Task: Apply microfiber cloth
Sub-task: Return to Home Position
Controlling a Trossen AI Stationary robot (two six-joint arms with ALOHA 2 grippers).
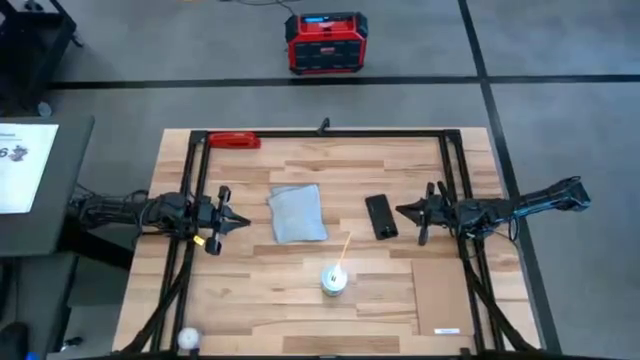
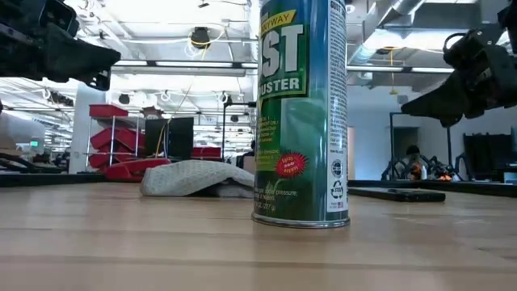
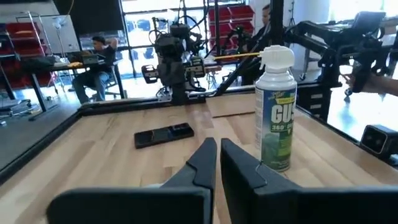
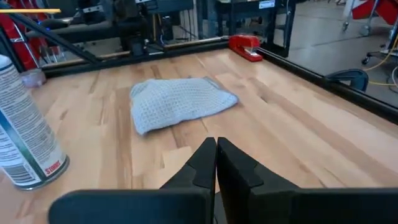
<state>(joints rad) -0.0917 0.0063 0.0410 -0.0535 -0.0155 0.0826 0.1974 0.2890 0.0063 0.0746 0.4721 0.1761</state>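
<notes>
Both pinched together, left end effector (image 1: 232, 222) and right end effector (image 1: 405, 210) are hovering nine and three o'clock of the microfiber cloth (image 1: 298, 213), seemingly homing.

A green spray can (image 2: 300, 113) stands upright on the table (image 2: 121, 250). Behind it the microfiber cloth (image 2: 194, 178) lies rumpled; a flat dark slab, probably the phone (image 2: 396, 193), lies apart.

The spray can (image 2: 300, 113), cropped at its top, hides one end of the microfiber cloth (image 2: 190, 178).
</notes>
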